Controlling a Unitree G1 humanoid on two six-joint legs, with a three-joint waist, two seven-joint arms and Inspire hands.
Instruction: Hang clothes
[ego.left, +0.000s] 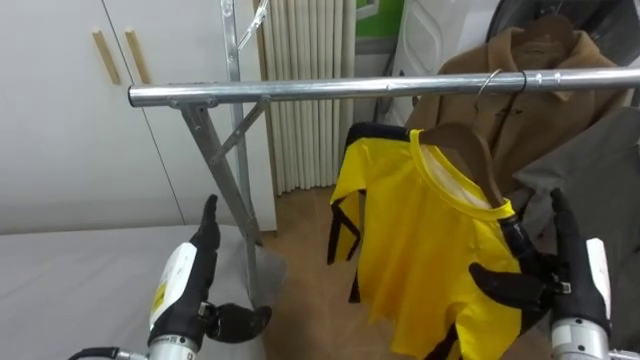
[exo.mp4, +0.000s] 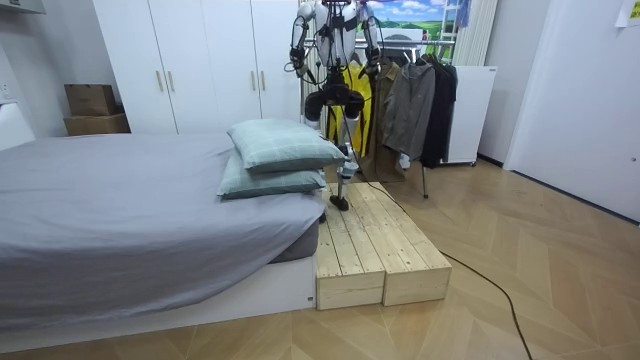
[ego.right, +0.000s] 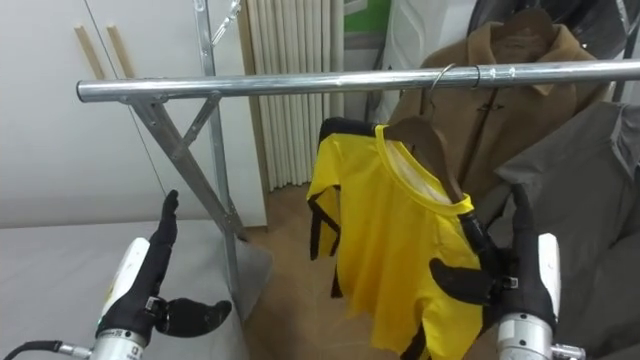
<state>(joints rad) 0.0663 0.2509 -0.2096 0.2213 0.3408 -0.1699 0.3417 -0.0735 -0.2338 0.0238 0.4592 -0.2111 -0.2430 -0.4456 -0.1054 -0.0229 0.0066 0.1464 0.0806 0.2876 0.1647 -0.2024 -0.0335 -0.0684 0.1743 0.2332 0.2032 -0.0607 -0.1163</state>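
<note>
Wardrobe doors (ego.left: 60, 120) backed the steel rail (ego.left: 330, 91) | yellow T-shirt (ego.left: 420, 240) hung centre-right on its wooden hanger (ego.left: 468, 148), hooked over the rail | your right hand (ego.left: 570, 285) was open beside its shoulder; left hand (ego.left: 185, 290) open, lower left | you likely needed to level the tilted hanger gently.

left hand (ego.left: 185, 290): we see black fingers and thumb, a white back plate with a small yellow marking, and a silver metal ring at the wrist.
right hand (ego.left: 572, 285): we see the same build, with black fingers, a white back plate and a silver wrist ring.
cable: we make out a thin dark one by the left wrist.
body, room view: dark arms and hips, thin grey legs.
</note>
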